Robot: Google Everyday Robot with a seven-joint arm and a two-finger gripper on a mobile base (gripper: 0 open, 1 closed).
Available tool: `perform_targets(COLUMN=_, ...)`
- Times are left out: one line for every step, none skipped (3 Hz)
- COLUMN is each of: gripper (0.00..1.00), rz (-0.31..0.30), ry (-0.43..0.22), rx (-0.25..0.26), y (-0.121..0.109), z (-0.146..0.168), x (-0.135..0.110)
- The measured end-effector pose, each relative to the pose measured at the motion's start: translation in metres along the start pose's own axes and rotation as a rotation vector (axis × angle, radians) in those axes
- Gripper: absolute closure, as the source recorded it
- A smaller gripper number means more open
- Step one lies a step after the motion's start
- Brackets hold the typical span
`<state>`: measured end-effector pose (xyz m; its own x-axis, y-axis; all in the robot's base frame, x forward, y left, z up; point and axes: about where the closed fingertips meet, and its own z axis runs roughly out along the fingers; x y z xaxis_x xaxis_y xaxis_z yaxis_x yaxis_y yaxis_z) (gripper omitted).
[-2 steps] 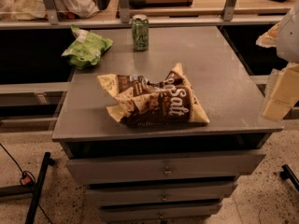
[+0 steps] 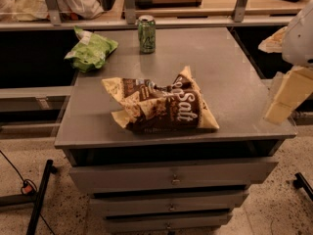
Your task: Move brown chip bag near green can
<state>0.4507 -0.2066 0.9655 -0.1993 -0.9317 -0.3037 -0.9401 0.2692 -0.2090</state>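
The table (image 2: pixel 234 67) carries everything. The brown chip bag (image 2: pixel 164 109) lies crumpled toward its 6 o'clock edge, well apart from the green can (image 2: pixel 146 34), which stands at 12 o'clock. My jaws hang beyond the 3 o'clock edge; they are open. I think the glossy foil may slip from me, and a pushed bag may knock over the light can.

Tool (image 2: pixel 280 105) right of brown chip bag (image 2: pixel 164 109)

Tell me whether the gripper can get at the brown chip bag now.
Probably yes. The gripper hangs by the table, beside the brown chip bag, with only bare tabletop between them; the can and green bag sit farther back.
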Motion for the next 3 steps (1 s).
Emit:
perform_targets(gripper=0.0, rz=-0.017, ry=-0.212, rx=-0.097, y=-0.014, z=0.045, x=-0.026)
perform_targets(gripper=0.0, rz=-0.04, ry=-0.432, rx=-0.186, y=-0.016, z=0.077, x=-0.067)
perform_targets(gripper=0.0, rz=-0.042, ry=-0.596, rx=-0.251, y=-0.015, z=0.105, x=-0.106)
